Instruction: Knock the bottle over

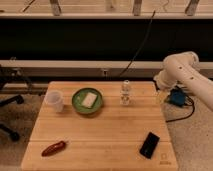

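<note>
The small clear bottle (126,93) with a pale cap stands upright on the wooden table (110,135), near the far edge and right of the middle. My white arm (182,72) reaches in from the right. My gripper (161,94) hangs at the table's right far corner, to the right of the bottle and apart from it.
A translucent white cup (54,100) stands at the far left. A green bowl (87,100) holding a white block sits between the cup and the bottle. A red pepper (53,148) lies front left. A black phone (149,144) lies front right. A blue object (177,96) lies beyond the right edge.
</note>
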You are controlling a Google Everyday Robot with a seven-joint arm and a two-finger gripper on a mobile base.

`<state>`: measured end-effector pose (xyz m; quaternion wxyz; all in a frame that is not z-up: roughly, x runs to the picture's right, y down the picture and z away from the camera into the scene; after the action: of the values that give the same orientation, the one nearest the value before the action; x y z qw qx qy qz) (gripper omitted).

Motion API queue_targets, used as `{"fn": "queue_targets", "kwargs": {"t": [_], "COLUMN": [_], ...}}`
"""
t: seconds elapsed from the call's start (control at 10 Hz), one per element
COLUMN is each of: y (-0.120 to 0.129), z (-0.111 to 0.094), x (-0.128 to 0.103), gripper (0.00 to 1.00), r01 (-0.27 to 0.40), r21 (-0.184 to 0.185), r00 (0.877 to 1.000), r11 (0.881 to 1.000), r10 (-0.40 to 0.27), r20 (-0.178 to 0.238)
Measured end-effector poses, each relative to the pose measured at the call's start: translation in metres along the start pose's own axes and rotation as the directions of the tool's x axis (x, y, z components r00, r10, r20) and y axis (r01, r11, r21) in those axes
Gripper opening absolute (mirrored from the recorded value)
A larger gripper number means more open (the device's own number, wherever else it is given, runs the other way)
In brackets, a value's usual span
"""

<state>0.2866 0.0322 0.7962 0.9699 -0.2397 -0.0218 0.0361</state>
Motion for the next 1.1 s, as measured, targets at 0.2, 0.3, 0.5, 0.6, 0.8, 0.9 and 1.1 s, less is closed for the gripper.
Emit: {"fn": "queue_targets", "kwargs": {"t": [0.2, 0.3, 0.5, 0.6, 0.8, 0.9, 1.1], "y": [0.007, 0.01, 0.011, 0.012, 0.01, 0.008, 0.005], "z": [0.012, 0.017, 0.02, 0.021, 0.024, 0.025, 0.027], "x": [-0.018, -0.027, -0.039, -0.048, -0.062, -0.066, -0.079], "gripper": [0.8, 0.8, 0.8, 0.8, 0.8, 0.8, 0.8], "r01": [0.018, 0.029, 0.043, 0.057, 0.082, 0.089, 0.114], "r21": [-0.045, -0.062, -0.074, -0.079, -0.082, -0.082, -0.083], "r00": [0.999, 0.999, 0.997, 0.996, 0.994, 0.993, 0.989], "r11": [0.999, 0.998, 0.996, 0.995, 0.993, 0.993, 0.99], "r10": [-0.017, -0.026, -0.038, -0.051, -0.075, -0.082, -0.105], "r20": [0.028, 0.042, 0.062, 0.071, 0.084, 0.087, 0.1]}}
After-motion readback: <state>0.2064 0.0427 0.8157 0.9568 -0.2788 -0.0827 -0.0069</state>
